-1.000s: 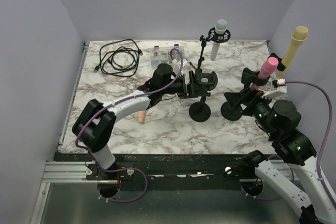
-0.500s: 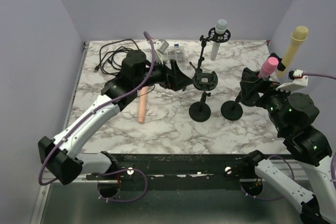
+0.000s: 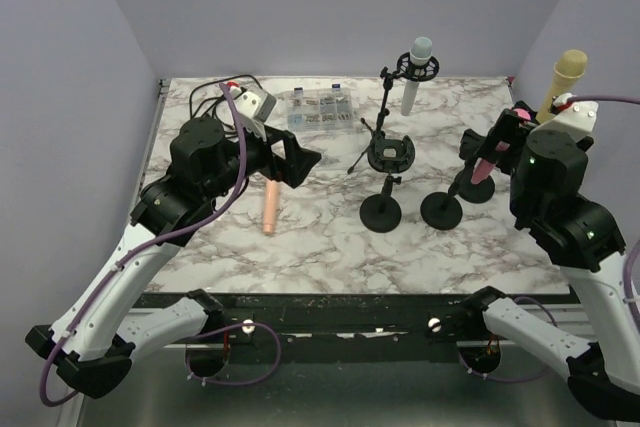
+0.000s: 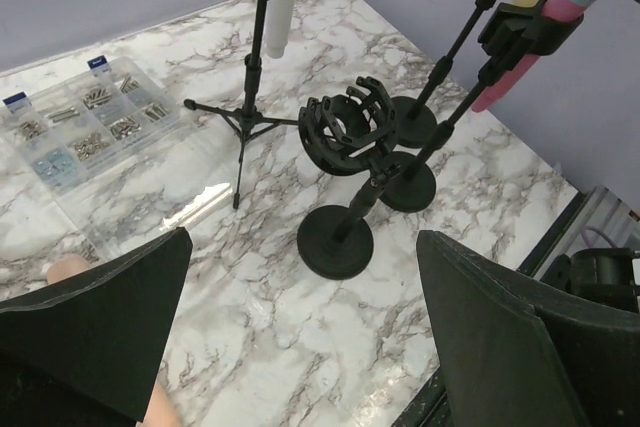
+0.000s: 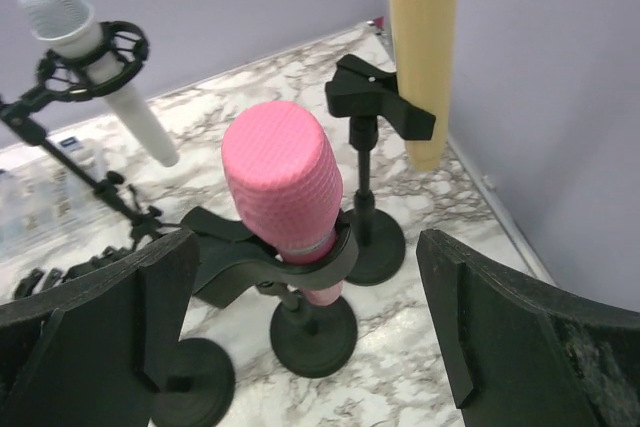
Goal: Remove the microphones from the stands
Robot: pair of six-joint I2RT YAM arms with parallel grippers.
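Peach microphone (image 3: 268, 205) flat on table (image 3: 330, 237), off the stand (image 3: 388, 157). Sits below left gripper (image 3: 298, 164), slightly left of it and nearer the bases, not touching. Long axis runs near-to-far with a slight tilt; can't tell which end is the head. Left gripper raised, jaws spread wide, holding nothing. Right gripper (image 5: 305, 237) spread wide too, empty, facing pink microphone (image 5: 283, 182) clipped upright-tilted in a separate holder.

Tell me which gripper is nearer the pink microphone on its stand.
Right. The right gripper hangs open just beside the pink microphone. The left gripper, also open, is across the table to the left, past the empty stand.
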